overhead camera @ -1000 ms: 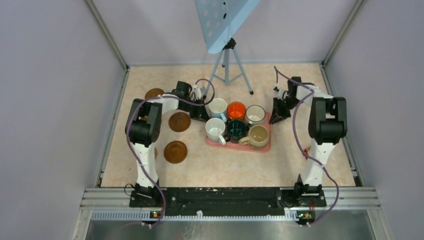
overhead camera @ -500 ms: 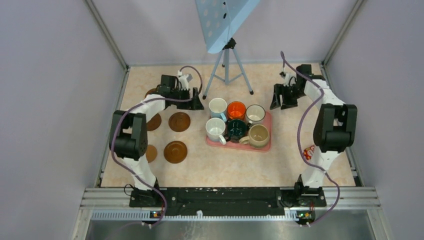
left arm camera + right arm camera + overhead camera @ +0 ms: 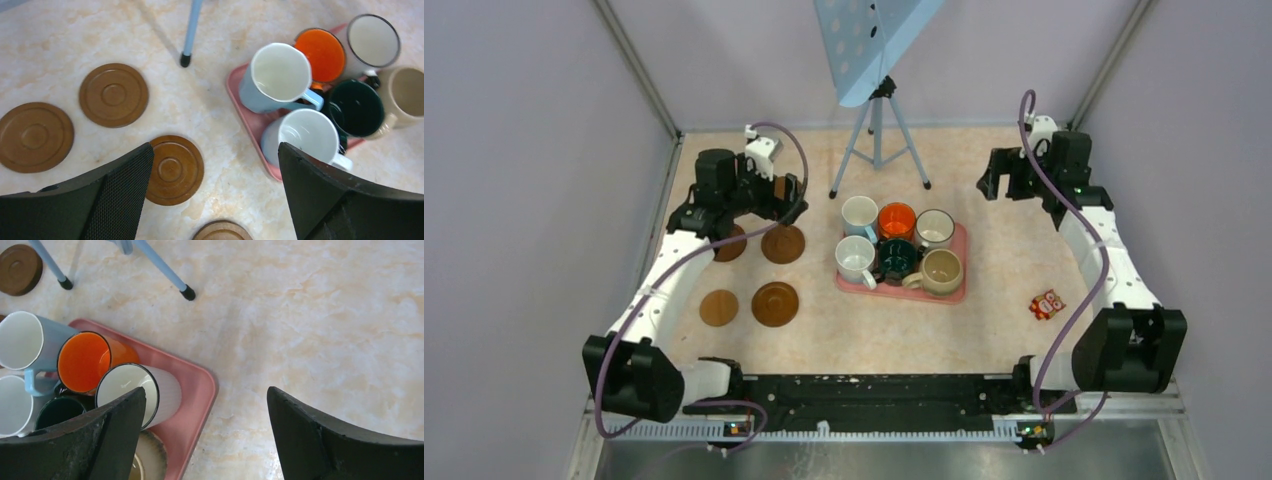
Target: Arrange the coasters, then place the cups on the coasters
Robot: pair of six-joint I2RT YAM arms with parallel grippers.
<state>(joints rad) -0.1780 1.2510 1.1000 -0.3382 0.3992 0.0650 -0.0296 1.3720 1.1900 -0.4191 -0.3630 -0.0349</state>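
Open and empty, the left tool (image 3: pixel 215 155) and right tool (image 3: pixel 206 395) hang on either side of cups (image 3: pixel 897 220) crowded on a pink tray (image 3: pixel 197 390), with coasters (image 3: pixel 775 303) loose to its left, so gripping one packed cup may topple its neighbours.

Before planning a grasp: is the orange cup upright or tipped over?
Upright. The orange cup stands on the pink tray with its round mouth facing up toward the top camera.

Six cups (image 3: pixel 894 257) stand clustered upright (two rows); brown coasters (image 3: pixel 775 303) lie flat leftward.
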